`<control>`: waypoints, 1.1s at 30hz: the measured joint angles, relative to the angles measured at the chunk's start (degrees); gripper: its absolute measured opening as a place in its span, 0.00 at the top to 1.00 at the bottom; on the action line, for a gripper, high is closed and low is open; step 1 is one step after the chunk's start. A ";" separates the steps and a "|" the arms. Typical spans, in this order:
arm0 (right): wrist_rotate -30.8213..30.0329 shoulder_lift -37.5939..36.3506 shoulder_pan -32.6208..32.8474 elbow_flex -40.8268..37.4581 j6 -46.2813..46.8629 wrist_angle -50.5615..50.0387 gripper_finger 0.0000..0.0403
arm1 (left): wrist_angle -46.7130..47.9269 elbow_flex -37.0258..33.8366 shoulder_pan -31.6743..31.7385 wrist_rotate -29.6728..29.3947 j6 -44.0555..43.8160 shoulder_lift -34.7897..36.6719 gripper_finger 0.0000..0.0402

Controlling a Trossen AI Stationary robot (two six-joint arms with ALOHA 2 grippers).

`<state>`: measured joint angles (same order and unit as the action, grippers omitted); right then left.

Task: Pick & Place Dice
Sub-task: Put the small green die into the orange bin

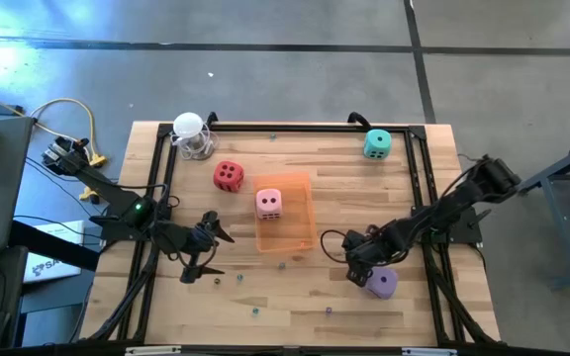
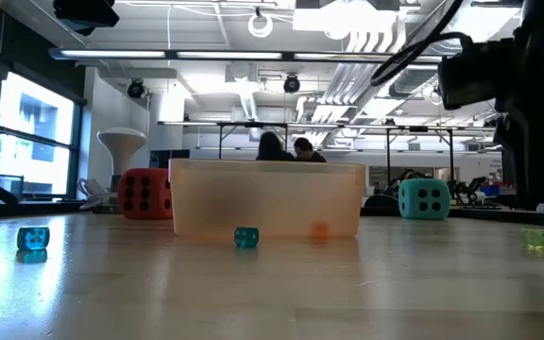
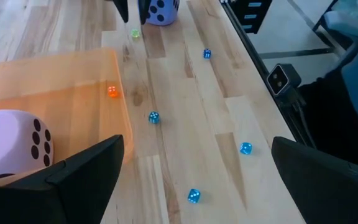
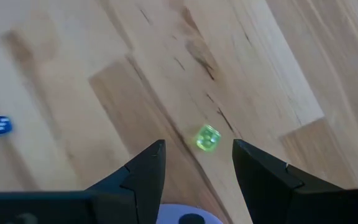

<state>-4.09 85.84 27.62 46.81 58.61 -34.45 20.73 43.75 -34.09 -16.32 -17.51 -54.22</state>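
The pink die (image 1: 269,204) (image 3: 11,146) sits inside the orange tray (image 1: 300,222). The red die (image 1: 229,176) (image 2: 144,194) rests on the table left of the tray. The teal die (image 1: 377,144) (image 2: 423,198) sits near the far right corner. The purple die (image 1: 382,284) (image 3: 160,9) lies on the table under my right wrist, and its top (image 4: 185,214) shows behind the fingertips. My right gripper (image 1: 352,265) (image 4: 199,146) is open, low over the wood, its tips on either side of a tiny green die (image 4: 208,138). My left gripper (image 1: 213,252) (image 3: 197,180) is open, left of the tray's near end.
Tiny blue dice (image 3: 153,117) (image 3: 245,148) (image 2: 246,236) lie scattered on the wood near the tray, and a tiny orange one (image 3: 112,91) sits at the tray wall. A white ball on a clear stand (image 1: 191,133) is at the far left. Black rails (image 1: 424,188) edge the table.
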 joint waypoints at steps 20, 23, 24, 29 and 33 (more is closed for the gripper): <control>0.24 5.75 0.00 -0.04 -1.64 0.54 0.56 | -0.19 -0.04 0.11 -0.01 -1.89 -0.02 0.01; 1.04 6.58 -0.21 -0.04 -2.43 0.71 0.56 | -0.20 -0.04 0.11 -0.02 -1.86 -0.02 0.01; 1.09 6.71 -0.30 -0.04 -2.80 1.09 0.56 | -0.19 -0.04 0.11 -0.02 -1.86 -0.02 0.01; 1.08 6.93 -0.31 -0.04 -3.65 2.41 0.56 | -0.17 -0.04 0.11 -0.02 -1.84 -0.02 0.01; 0.10 6.95 -0.31 -0.04 -4.86 3.27 0.56 | -0.17 -0.04 0.11 -0.02 -1.83 -0.02 0.01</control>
<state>-3.99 92.79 27.31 46.76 53.76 -31.17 20.56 43.70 -33.98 -16.34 -19.34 -54.24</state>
